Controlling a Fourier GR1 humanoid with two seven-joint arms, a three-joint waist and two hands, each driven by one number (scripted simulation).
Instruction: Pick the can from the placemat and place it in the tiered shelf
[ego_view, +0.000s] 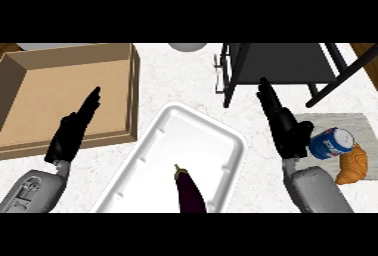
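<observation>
Closest to us, an eggplant (190, 192) lies in the white tray (184, 140). Our left hand (66, 137) is released, fingers straight, over the near wall of the cardboard box (66, 75). Our right hand (290, 134) is released too, fingers straight, holding nothing. Just to its right, the can (332, 142) sits on the grey placemat (347, 121), a croissant (353, 166) beside it. Farther back on the tabletop (184, 75) stands the dark shelf (280, 62).

Bare counter (181, 75) lies open between the cardboard box (135, 90) and the tiered shelf (284, 62). The shelf's dark frame stands just beyond the can (332, 142); the croissant (353, 164) crowds its near side, the right hand (288, 131) its left.
</observation>
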